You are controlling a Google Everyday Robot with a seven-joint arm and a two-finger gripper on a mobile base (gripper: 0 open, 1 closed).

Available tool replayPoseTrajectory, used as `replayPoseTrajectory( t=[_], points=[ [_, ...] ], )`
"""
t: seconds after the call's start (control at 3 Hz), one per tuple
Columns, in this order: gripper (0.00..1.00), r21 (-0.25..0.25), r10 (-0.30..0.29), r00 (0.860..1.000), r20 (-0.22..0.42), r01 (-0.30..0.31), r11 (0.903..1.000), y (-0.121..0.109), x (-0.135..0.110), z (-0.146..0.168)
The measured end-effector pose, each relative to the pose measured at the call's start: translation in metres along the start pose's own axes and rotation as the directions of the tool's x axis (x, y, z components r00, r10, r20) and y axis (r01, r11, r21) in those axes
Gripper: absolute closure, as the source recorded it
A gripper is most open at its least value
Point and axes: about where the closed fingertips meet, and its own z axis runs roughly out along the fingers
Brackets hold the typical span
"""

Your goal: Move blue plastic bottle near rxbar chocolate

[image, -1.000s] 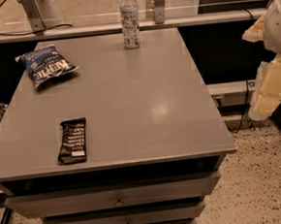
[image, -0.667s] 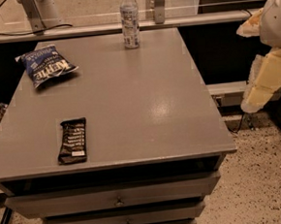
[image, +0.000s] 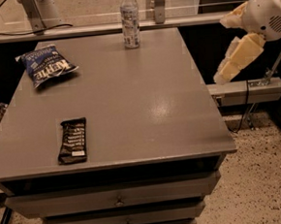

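Fingers point(image: 240, 52) on your gripper point(image: 222, 49) look spread apart and hold nothing. The gripper hangs off the right side of the desk point(image: 144, 99), out over the floor, well apart from everything on the top.

Your blue plastic bottle point(image: 130, 20) stands upright at the far edge of the desk, a little right of centre, white cap up, untouched. Nothing stands close around it.

The rxbar chocolate point(image: 73, 140) lies flat near the front left corner, long side running front to back, white lettering facing up. It is well apart from the bottle, with most of the desk's depth between them.

A blue Kettle chip bag point(image: 47, 68) lies at the far left, between the two in depth but off to the side of a straight path from bottle to bar. You should not mistake it for the target.

By my reading, the task has barely begun: no grasp is made and the bottle is not yet near the bar. You have the whole job left: reach in to the far edge, close on the bottle, carry it forward and left, and set it down upright just beside the bar.
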Motion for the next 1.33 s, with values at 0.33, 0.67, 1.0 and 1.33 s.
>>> replayPoseTrajectory(
  t=[0.33,0.67,1.0,1.33],
  points=[
    [0.00,-0.040,0.085,0.983,0.163,-0.079,0.9961,-0.035,-0.005,0.032],
    [0.00,-0.094,0.192,0.923,0.334,-0.170,0.9809,-0.071,-0.013,0.060],
    [0.00,-0.115,0.210,0.911,0.355,-0.180,0.9768,-0.075,-0.013,0.069],
    [0.00,-0.116,0.210,0.910,0.357,-0.180,0.9767,-0.075,-0.013,0.070]
  ],
)
